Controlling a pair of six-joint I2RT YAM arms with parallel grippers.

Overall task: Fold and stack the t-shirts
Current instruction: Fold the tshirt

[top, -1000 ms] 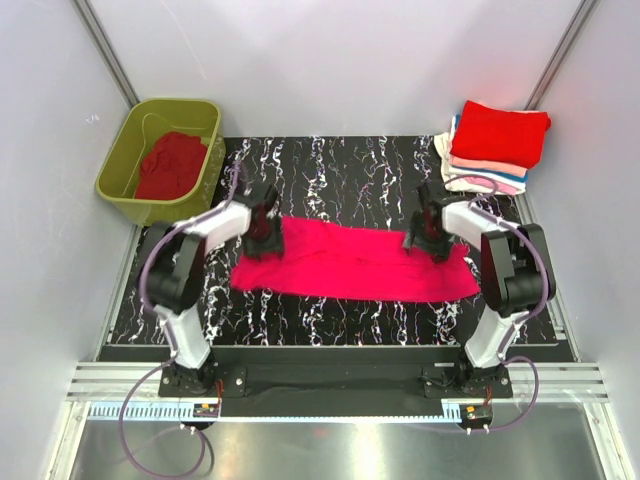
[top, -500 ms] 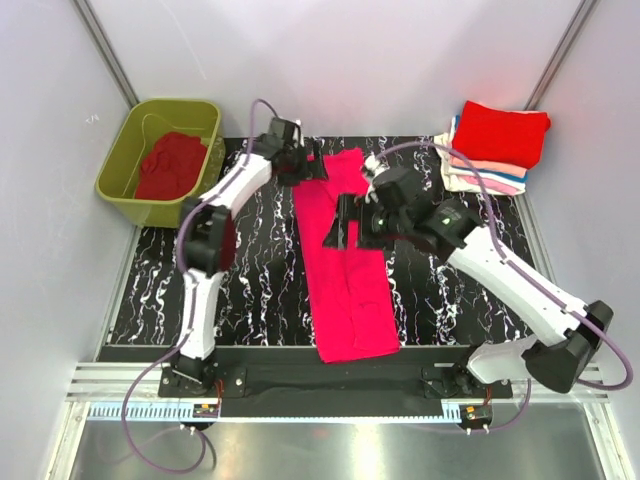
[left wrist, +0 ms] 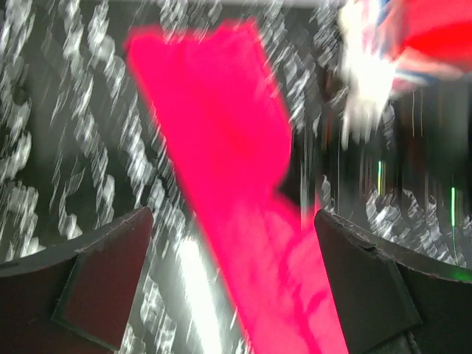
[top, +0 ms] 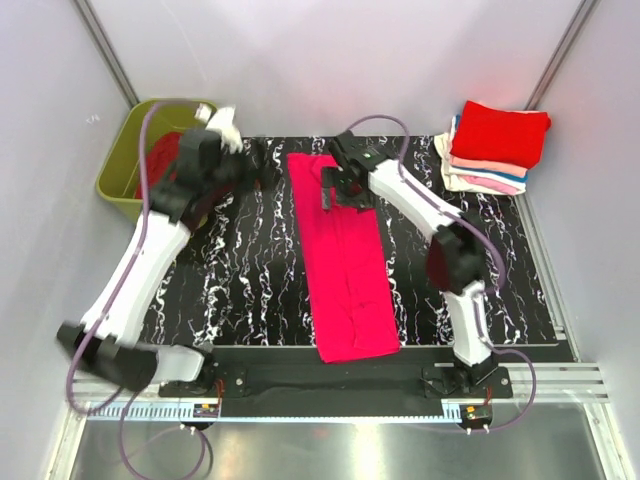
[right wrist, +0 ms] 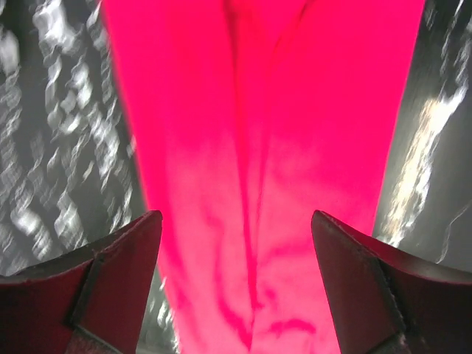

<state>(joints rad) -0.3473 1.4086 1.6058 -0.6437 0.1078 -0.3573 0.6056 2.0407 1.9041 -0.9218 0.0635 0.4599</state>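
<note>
Since half a second ago the left gripper has pulled away from the strip's far end and swung toward the upper left, beside the green tub; its fingers stand wide apart, nothing between them. Over the strip's upper part hovers the right gripper, likewise spread and empty. Down the middle of the tabletop lies the magenta t-shirt, a long narrow strip, with the folded stack at upper right. My worry is that a pinch catching only the top layer would peel the lengthwise fold open, or drag the strip crooked.
</note>
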